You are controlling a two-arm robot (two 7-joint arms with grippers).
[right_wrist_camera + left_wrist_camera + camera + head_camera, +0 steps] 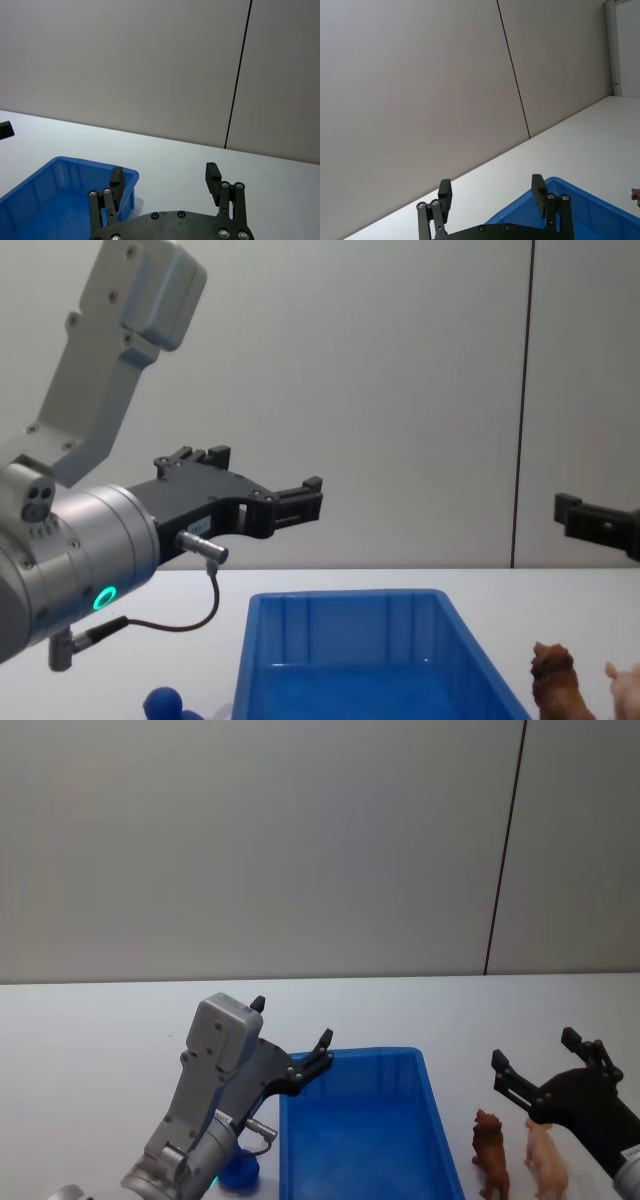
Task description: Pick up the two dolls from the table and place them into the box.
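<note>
The box (350, 1057) is a bright blue bin on the white table (90, 1030), and nothing lies in it. To its right stand the two dolls: a reddish-brown shaggy animal (490, 1152) and a pale pink pig (546, 1160). My right gripper (533, 1048) hovers open just above and behind them, holding nothing. My left gripper (290, 1022) hangs open and unloaded over the box's near-left corner. The chest view shows the left gripper (270, 480) raised above the box (345, 640), with the brown doll (555, 680) and the pig (625, 685) at the lower right.
A small dark-blue round knob (240, 1172) lies on the table left of the box, under my left arm. A plain grey wall with a dark vertical seam (505, 850) rises behind the table. The tabletop is bare behind the box.
</note>
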